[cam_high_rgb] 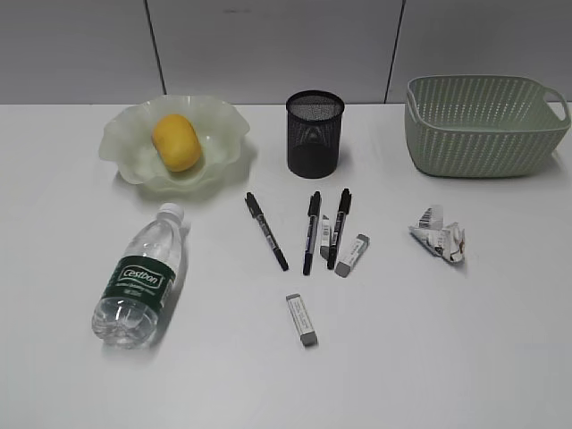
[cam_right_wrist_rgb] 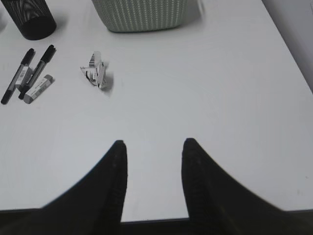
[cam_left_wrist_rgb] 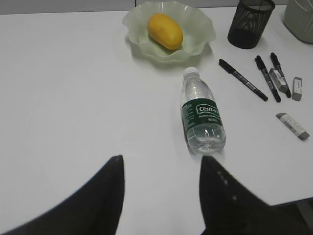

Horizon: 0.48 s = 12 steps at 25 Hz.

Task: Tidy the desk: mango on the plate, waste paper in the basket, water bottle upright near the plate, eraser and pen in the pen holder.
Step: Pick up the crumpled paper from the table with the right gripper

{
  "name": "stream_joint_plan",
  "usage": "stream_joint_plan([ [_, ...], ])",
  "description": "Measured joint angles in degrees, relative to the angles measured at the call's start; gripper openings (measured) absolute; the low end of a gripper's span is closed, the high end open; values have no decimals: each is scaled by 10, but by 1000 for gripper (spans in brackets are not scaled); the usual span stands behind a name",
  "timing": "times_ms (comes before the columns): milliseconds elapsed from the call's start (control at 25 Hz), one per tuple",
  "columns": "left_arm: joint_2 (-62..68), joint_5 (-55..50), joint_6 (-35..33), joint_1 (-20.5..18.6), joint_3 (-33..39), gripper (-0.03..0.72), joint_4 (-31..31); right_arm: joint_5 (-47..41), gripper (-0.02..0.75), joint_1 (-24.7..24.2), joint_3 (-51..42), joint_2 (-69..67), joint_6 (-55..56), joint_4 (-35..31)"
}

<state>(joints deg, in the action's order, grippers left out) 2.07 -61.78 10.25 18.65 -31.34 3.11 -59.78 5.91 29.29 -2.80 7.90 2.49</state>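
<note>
The mango lies in the wavy green plate. The water bottle lies on its side in front of the plate, cap toward it. Three black pens and three grey erasers lie in front of the black mesh pen holder. The waste paper lies in front of the woven basket. My left gripper is open and empty, high above the table, well short of the bottle. My right gripper is open and empty near the table's front edge, well short of the waste paper.
White table against a grey panelled wall. The table's front edge shows just under the right gripper's fingers, and its right edge runs along that side. Neither arm shows in the exterior view.
</note>
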Motion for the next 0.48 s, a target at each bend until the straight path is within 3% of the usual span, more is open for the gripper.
stream_joint_plan([
  [240, -2, 10, 0, 0, 5, 374, 5, 39, 310, 0, 11, -61, -101, -63],
  [480, -3, 10, -1, 0, 5, 374, 5, 175, 358, 0, 17, -265, -151, -77],
])
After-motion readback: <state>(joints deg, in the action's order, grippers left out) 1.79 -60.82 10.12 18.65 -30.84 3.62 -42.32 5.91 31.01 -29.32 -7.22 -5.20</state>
